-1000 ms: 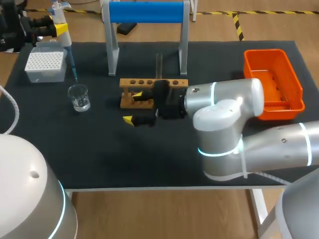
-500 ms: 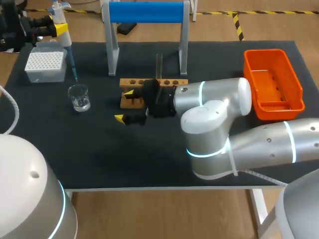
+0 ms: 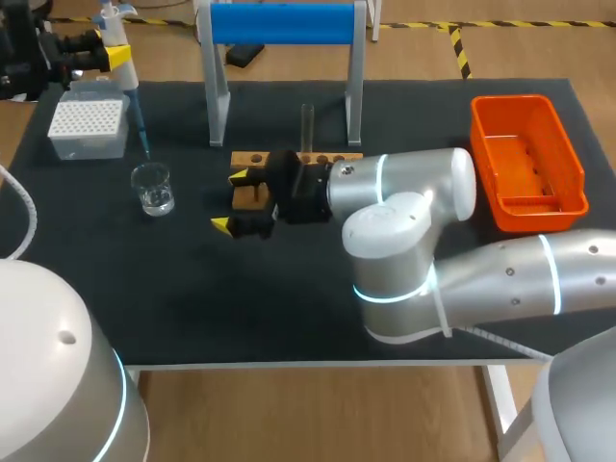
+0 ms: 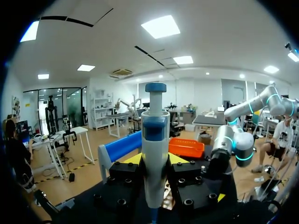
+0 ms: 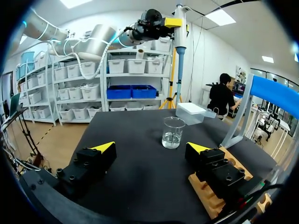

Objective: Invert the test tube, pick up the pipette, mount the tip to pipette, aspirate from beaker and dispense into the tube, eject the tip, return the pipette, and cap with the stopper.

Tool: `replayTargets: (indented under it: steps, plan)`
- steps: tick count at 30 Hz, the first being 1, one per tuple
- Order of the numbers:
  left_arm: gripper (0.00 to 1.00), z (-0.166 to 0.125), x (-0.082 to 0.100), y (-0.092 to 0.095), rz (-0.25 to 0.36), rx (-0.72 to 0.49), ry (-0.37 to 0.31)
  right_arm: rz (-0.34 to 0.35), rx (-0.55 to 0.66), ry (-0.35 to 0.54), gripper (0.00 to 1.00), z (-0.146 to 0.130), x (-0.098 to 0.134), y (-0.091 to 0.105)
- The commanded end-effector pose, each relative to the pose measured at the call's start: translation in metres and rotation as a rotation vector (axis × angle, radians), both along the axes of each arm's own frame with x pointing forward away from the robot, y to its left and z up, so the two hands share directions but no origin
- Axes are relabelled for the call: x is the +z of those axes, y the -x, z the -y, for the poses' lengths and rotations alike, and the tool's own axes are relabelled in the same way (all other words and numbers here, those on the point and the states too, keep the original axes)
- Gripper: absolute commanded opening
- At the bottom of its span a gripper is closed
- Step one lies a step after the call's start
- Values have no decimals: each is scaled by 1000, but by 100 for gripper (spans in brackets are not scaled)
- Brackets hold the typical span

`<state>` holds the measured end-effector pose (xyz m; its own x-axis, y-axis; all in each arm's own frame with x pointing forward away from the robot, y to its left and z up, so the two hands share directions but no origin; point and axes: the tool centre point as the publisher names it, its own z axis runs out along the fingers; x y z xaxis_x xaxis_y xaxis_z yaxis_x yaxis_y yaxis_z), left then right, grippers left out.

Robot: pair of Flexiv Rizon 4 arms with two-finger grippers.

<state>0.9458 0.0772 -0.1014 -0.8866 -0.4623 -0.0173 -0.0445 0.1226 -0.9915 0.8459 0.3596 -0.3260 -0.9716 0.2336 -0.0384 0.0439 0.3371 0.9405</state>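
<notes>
At the table's back left, my left gripper [image 3: 108, 50] is shut on the white and blue pipette [image 3: 125, 82], whose thin tip hangs just above and behind the glass beaker [image 3: 154, 188]. The left wrist view shows the pipette [image 4: 155, 149] upright between my left gripper's [image 4: 155, 161] yellow-tipped fingers. My right gripper [image 3: 231, 202] stands wide open and empty at the left end of the wooden rack [image 3: 318, 159], one finger over the rack. A test tube [image 3: 308, 123] stands upright in the rack. Ahead of my right gripper [image 5: 152, 147] are the beaker [image 5: 174, 132] and the held pipette [image 5: 180, 42].
A white tip box [image 3: 89, 125] sits at the back left behind the beaker. A blue-barred stand [image 3: 281, 24] rises behind the rack. An orange bin [image 3: 527, 164] lies at the right edge. My right arm's big elbow [image 3: 404, 241] hangs over the table's middle.
My right gripper has slid leftward along the rack's front toward the beaker, still wide open. The left arm and pipette have kept still.
</notes>
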Motion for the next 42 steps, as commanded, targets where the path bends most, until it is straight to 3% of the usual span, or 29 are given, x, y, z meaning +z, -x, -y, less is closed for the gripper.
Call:
replayTargets:
  steps: [1, 33, 42]
  plan:
    - [0, 1, -1, 1, 4, 4, 1, 4, 0, -14, 100, 2, -3, 0]
    - [0, 1, -1, 1, 4, 4, 1, 4, 0, -14, 100, 2, -3, 0]
    - [0, 4, -9, 0, -3, -1, 3, 4, 0, -14, 100, 2, -3, 0]
